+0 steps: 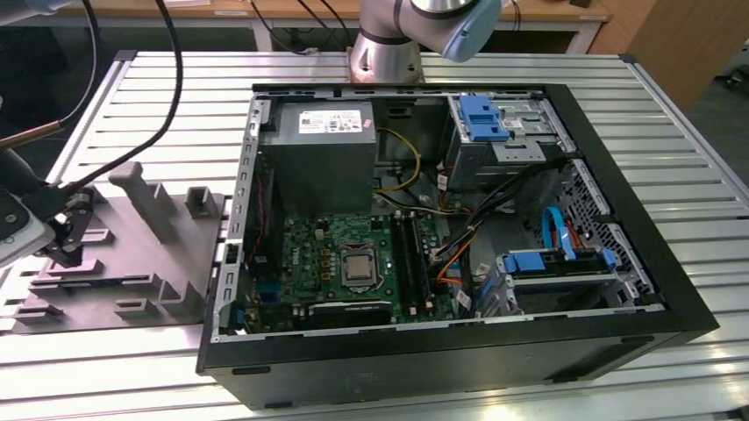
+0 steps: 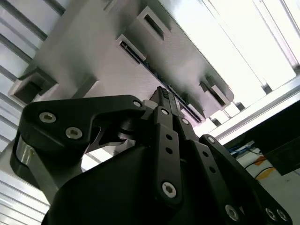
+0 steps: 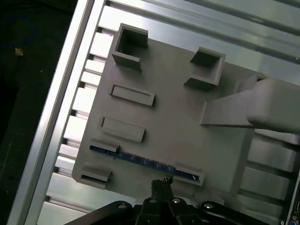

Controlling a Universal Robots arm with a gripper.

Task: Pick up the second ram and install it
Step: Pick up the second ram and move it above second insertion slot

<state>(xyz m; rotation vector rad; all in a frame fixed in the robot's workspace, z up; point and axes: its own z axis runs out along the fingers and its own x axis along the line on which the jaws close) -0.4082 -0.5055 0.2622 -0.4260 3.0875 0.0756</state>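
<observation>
Ram (image 3: 143,161) stands on edge in holder (image 3: 187,117) slot on table (image 1: 387,70), at exterior view's left, outside case (image 1: 632,329): upright, top edge free for pinch. Jaws poised near ram's middle, looking closed, empty.

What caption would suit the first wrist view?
Shut gripper poised close to the second ram, which stands on edge in a slot of the grey fixture plate.

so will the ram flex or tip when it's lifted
Probably stiff and light: the ram is a thin, narrow board. It stands on edge, slotted into the holder, so it may bind if pulled tilted.
</observation>
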